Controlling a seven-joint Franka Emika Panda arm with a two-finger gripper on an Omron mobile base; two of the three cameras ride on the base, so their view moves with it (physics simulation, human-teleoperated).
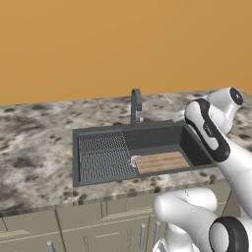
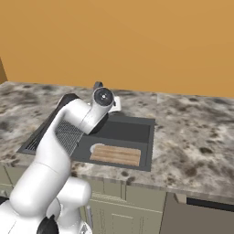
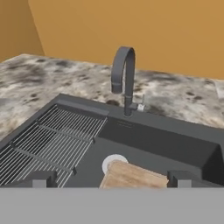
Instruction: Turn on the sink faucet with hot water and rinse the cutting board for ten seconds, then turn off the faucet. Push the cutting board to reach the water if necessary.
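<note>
The cutting board [image 1: 161, 162] lies flat on the basin floor of the sink [image 1: 98, 133], just right of the ribbed drainboard [image 1: 104, 157], one corner over the round drain [image 3: 114, 163]. You see the faucet [image 3: 124, 78] behind the basin. Your gripper [image 3: 112, 179] hangs above the board, its fingers [image 3: 40, 178] spread wide and holding nothing.

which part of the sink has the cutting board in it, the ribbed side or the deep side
The deep side. The cutting board lies flat on the floor of the smooth basin, below the faucet. The ribbed drainboard next to it holds nothing.
</note>
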